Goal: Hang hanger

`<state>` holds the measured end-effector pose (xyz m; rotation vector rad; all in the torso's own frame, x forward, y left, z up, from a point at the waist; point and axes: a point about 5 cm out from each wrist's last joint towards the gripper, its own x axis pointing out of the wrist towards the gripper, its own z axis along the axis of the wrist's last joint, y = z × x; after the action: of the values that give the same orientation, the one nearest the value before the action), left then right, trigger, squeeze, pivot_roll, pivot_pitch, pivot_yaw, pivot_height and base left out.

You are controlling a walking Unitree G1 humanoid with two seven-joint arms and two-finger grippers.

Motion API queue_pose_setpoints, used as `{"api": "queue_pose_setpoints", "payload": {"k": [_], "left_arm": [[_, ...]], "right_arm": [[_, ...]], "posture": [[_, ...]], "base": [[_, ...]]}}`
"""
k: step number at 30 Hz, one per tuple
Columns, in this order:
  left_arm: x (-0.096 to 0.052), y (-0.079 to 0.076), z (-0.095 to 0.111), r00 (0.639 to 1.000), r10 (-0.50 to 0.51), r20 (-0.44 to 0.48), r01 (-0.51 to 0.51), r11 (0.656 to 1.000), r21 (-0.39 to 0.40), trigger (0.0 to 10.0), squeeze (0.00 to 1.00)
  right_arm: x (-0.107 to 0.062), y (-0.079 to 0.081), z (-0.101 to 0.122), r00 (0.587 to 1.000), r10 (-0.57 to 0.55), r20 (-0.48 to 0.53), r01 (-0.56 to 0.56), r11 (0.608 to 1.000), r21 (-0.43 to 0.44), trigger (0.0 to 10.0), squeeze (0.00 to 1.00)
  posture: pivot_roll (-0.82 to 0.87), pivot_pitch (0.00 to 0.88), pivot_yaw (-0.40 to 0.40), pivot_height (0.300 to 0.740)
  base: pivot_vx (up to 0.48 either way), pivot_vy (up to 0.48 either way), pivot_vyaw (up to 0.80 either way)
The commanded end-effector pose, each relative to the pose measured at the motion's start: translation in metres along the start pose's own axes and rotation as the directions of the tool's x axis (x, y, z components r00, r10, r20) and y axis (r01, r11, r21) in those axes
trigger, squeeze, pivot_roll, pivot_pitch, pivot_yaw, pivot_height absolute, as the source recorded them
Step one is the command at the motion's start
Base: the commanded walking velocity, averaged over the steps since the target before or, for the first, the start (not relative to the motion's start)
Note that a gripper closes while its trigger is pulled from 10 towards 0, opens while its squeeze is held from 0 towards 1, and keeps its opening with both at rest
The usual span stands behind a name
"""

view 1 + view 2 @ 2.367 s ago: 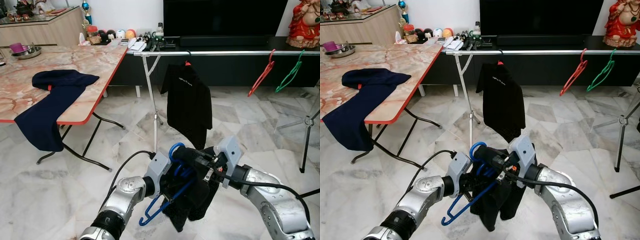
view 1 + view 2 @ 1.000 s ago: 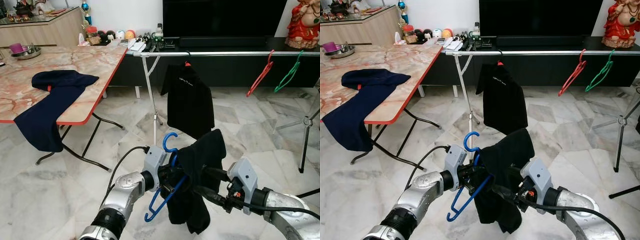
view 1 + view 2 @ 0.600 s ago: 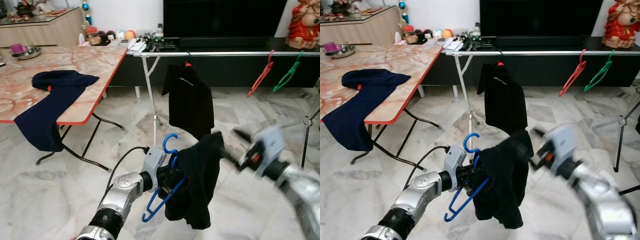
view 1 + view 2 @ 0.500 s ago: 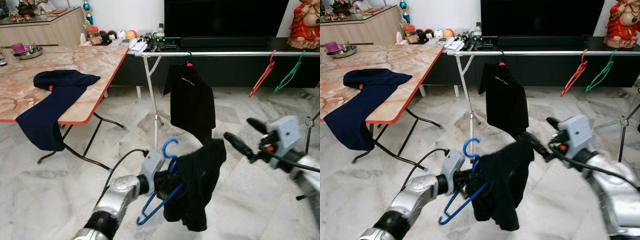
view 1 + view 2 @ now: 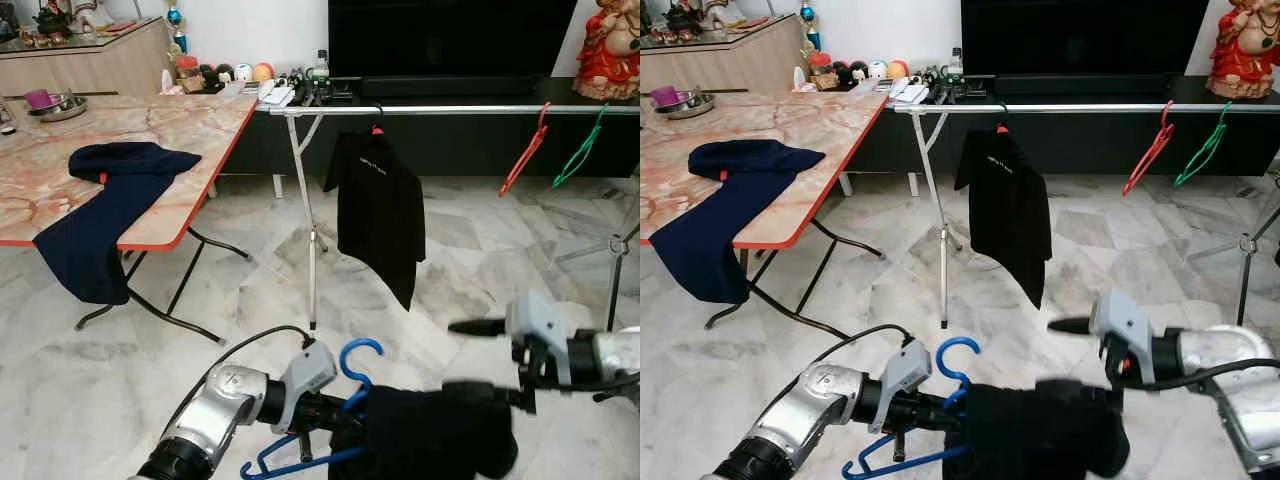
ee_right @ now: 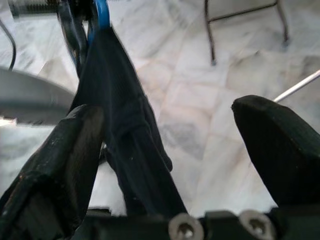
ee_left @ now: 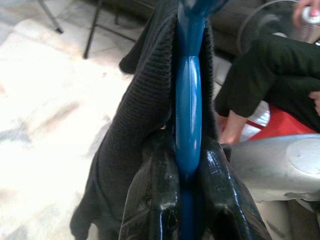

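One blue hanger (image 5: 352, 372) below rail (image 5: 450, 108)

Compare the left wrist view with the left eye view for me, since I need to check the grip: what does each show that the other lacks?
Left wrist view: the left gripper's fingers clamped on the blue hanger, and a seated person's legs.

Left eye view: the clothes rail, a hung black shirt, red hanger, green hanger, table, and the right gripper, open.

Both: the blue hanger carrying a dark garment.

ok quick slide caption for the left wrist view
Left gripper clamped on the blue hanger, black garment draped over it, above marble floor.
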<state>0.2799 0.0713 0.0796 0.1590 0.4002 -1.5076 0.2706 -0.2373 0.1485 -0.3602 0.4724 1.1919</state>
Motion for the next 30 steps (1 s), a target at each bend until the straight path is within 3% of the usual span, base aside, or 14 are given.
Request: {"api": "queue_pose_setpoints", "payload": {"k": [1,13,14,15,16,20,24,30], "left_arm": [[0.001,-0.001,0.011,0.999,-0.038,0.002,0.038,0.998,0.049,10.0,0.00],[0.001,-0.006,0.023,0.995,-0.098,-0.034,0.101,0.989,0.104,10.0,0.00],[0.002,-0.006,0.023,0.994,-0.100,-0.043,0.104,0.989,0.109,10.0,0.00],[0.002,-0.006,0.023,0.994,-0.100,-0.046,0.104,0.989,0.109,10.0,0.00],[0.003,-0.006,0.022,0.994,-0.099,-0.050,0.104,0.988,0.109,10.0,0.00],[0.004,-0.006,0.025,0.993,-0.103,-0.060,0.110,0.986,0.125,10.0,0.00],[0.008,-0.007,0.028,0.993,-0.102,-0.058,0.109,0.985,0.130,10.0,0.00],[0.009,-0.007,0.030,0.993,-0.103,-0.061,0.111,0.984,0.138,10.0,0.00]], "right_arm": [[0.003,-0.002,0.000,0.999,0.045,-0.013,-0.045,0.999,-0.014,10.0,1.00],[0.018,0.004,-0.010,0.981,0.190,-0.029,-0.190,0.982,0.005,10.0,1.00],[0.021,0.001,-0.014,0.981,0.185,-0.058,-0.185,0.983,0.005,10.0,0.07],[0.022,0.000,-0.016,0.980,0.183,-0.072,-0.183,0.983,0.005,10.0,0.07],[0.023,0.000,-0.018,0.978,0.187,-0.094,-0.187,0.982,0.005,10.0,0.00],[0.027,0.000,-0.025,0.970,0.198,-0.144,-0.203,0.979,-0.019,10.0,0.00],[0.035,-0.005,-0.023,0.979,0.175,-0.106,-0.179,0.984,-0.027,10.0,0.00],[0.044,-0.002,-0.016,0.972,0.226,-0.071,-0.229,0.972,-0.051,10.0,0.00]], "posture": [[-0.07,0.002,0.032,0.740],[-0.05,0.000,0.011,0.740],[-0.05,0.000,0.009,0.740],[-0.05,0.000,0.009,0.740],[-0.05,0.000,0.004,0.740],[-0.04,0.001,-0.006,0.740],[-0.04,0.001,-0.009,0.740],[-0.04,0.004,-0.006,0.740]], "base": [[0.000,0.000,0.00],[0.000,0.000,0.00],[0.000,0.000,0.00],[0.000,0.000,0.00],[0.000,0.000,0.00],[0.000,0.000,0.00],[0.000,0.000,0.00],[0.000,0.000,0.00]]}}
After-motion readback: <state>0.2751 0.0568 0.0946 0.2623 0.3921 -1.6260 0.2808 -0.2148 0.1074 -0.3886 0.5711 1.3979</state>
